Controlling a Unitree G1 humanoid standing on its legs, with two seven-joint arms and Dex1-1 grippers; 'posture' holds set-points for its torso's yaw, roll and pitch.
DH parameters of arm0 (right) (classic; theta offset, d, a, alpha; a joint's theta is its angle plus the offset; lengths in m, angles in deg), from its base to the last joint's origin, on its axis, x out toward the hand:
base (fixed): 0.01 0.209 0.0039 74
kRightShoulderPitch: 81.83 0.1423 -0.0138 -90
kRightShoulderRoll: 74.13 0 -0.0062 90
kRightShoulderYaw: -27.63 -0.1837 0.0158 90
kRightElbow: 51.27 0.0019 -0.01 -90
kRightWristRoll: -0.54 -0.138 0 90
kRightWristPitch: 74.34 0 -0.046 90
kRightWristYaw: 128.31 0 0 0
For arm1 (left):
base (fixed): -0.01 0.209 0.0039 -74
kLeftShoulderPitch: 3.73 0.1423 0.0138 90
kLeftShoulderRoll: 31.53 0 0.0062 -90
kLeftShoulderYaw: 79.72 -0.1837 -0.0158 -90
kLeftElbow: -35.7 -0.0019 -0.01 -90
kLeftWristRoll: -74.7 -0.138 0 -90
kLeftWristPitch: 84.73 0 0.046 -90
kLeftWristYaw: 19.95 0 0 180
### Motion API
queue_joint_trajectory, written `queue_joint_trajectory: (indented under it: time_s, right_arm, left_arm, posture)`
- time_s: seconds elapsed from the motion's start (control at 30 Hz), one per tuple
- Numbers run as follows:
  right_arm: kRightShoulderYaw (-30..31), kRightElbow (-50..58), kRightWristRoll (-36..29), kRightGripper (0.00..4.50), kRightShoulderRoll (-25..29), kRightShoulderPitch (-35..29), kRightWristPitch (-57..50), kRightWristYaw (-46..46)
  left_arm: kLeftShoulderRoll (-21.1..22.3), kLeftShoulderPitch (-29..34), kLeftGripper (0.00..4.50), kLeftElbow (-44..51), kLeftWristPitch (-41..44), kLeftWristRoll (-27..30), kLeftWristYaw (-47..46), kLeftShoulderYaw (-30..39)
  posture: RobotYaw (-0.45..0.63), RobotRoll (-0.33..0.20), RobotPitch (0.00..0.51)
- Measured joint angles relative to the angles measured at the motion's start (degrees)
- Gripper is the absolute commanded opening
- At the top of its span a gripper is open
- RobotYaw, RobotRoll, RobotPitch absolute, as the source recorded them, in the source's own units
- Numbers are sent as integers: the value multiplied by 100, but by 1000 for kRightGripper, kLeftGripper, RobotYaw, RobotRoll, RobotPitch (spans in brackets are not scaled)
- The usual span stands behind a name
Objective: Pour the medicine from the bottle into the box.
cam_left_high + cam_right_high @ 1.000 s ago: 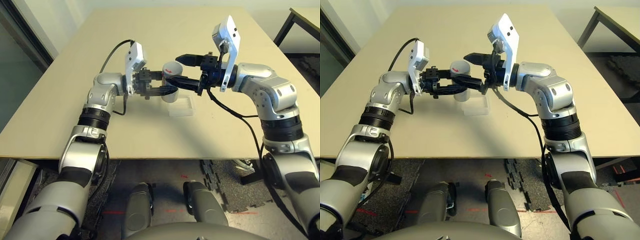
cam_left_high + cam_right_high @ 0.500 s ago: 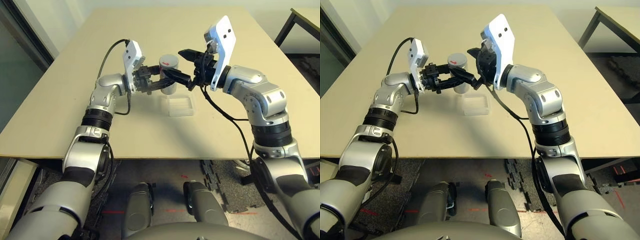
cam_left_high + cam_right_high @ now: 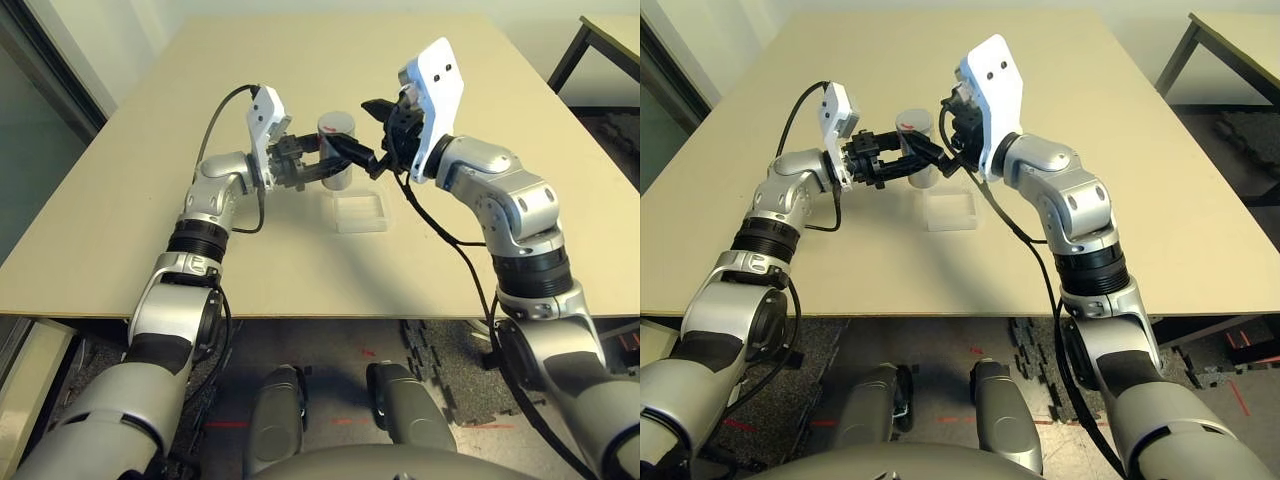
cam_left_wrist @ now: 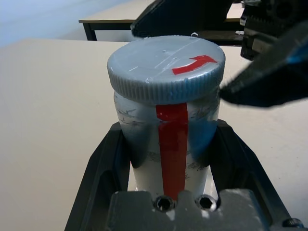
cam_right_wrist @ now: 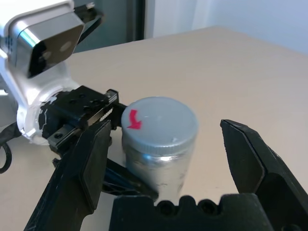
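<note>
My left gripper [image 3: 345, 162] is shut on the bottle [image 3: 337, 150], a small white-grey cylinder with a red stripe, and holds it upright well above the table. A grey screw cap [image 4: 166, 67] with a red arrow closes the bottle. My right gripper [image 3: 372, 135] is open, and its two black fingers [image 5: 91, 163] stand wide on either side of the cap without touching it. Just in front of the bottle, the clear box [image 3: 361, 213] lies on the table. The medicine is hidden.
The wide tan table [image 3: 150, 230] has free room all around the box. Its front edge [image 3: 300, 316] runs close to my body. A dark-legged second table [image 3: 600, 40] stands at the back right. Black cables hang from both wrists.
The bottle stayed about upright and moved slightly away from me. My right gripper swung in to straddle the cap, still open. The left grip on the bottle is unchanged.
</note>
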Motion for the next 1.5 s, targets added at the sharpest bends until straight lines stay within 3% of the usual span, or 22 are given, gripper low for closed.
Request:
queue_joint_trajectory:
  time_s: [0.17,0.57,0.93,1.17,1.5]
  right_arm:
    - [64,5,15,2576,10,-1,-41,55]
    - [-14,2,-100,2569,140,-1,-53,328]
    - [-296,-1335,-858,2568,850,687,611,2609]
    - [-239,-2100,-954,2568,1003,999,922,4046]
    - [-223,-2606,-1050,2568,1010,1231,834,5015]
  left_arm:
    - [0,-2,2513,0,-6,1,0,1]
    - [-11,-1,2513,63,19,2,84,-21]
    - [279,97,2513,1404,888,148,593,-183]
    - [489,506,2513,2513,1652,408,758,-314]
    - [597,978,2513,3549,2422,788,680,-299]
  posture:
    - [-165,0,93]
    - [-166,0,94]
    - [-141,0,101]
    - [-109,0,109]
    - [-88,0,116]
